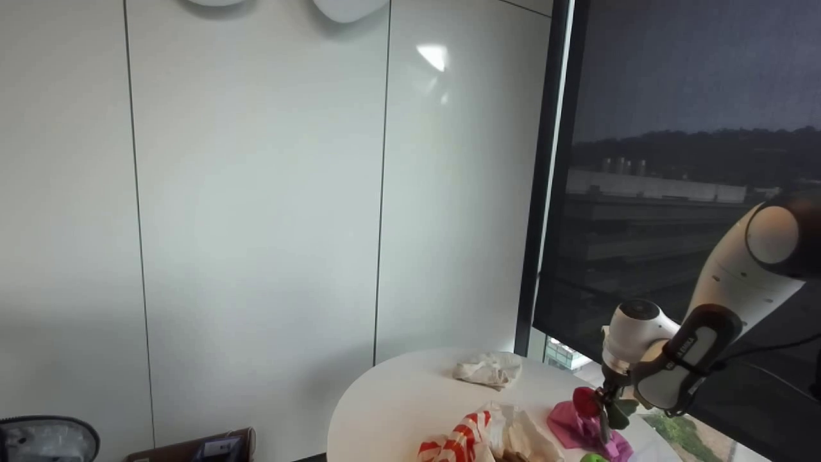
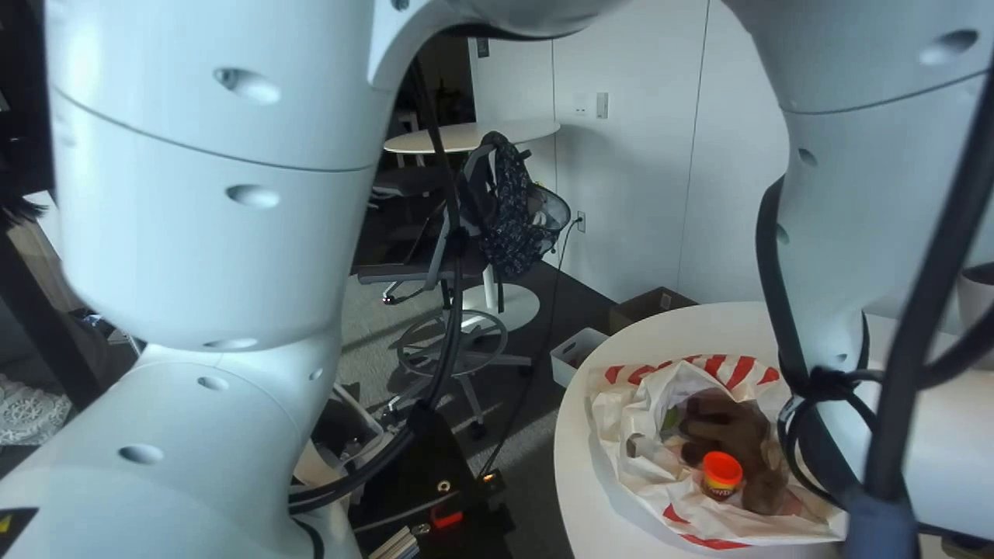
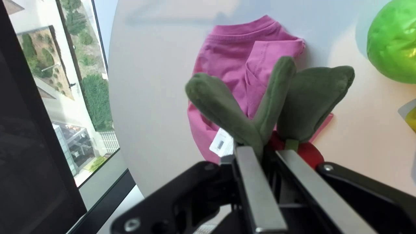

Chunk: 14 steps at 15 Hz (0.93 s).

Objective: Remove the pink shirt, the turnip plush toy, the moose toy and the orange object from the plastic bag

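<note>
Currently the gripper is pinched on the turnip plush near the leaf bases, above the pink shirt. Shirt lies on the table, out of the bag. Whether plush and shirt touch, cannot tell.

Risks, my reading: soft leaves make a poor handle, so the plush may swivel or slip with a quick move. Released here, it likely lands on the shirt; carried too low, it could drag the shirt along. A sideways sweep might roll the green ball. Later, the bag's loose mouth may snag the jaws.

Views: an exterior view looks into the bag and shows brown plush, presumably the moose toy, and an orange-lidded tub, probably the orange object. Gripper and shirt don't show there; the wrist view shows both, but neither moose nor tub.
</note>
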Tool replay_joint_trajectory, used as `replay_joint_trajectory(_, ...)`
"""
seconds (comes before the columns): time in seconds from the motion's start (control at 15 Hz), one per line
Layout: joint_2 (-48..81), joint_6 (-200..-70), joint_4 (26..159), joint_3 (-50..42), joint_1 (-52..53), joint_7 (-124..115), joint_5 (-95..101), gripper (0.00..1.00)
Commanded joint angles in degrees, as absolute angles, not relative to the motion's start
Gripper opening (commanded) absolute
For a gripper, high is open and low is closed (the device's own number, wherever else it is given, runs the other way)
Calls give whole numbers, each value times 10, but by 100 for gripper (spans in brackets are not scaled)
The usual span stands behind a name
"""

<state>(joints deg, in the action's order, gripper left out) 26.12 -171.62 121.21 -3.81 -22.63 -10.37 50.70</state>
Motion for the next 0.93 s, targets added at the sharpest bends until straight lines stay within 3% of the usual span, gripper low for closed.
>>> replay_joint_trajectory(0.0,323,-1715,1147,-81,-187,-150,537,38)
replay_joint_trajectory(0.07,330,-1718,1143,-85,-184,-151,533,39)
replay_joint_trajectory(0.13,330,-1728,1145,-87,-182,-149,533,45)
replay_joint_trajectory(0.4,300,-1758,1165,-111,-158,-157,556,75)
replay_joint_trajectory(0.6,257,-1765,1216,-65,-176,-126,526,99)
replay_joint_trajectory(0.8,212,-1767,1301,-24,-167,-53,446,100)
replay_joint_trajectory(0.87,198,-1748,1324,43,-215,-58,460,100)
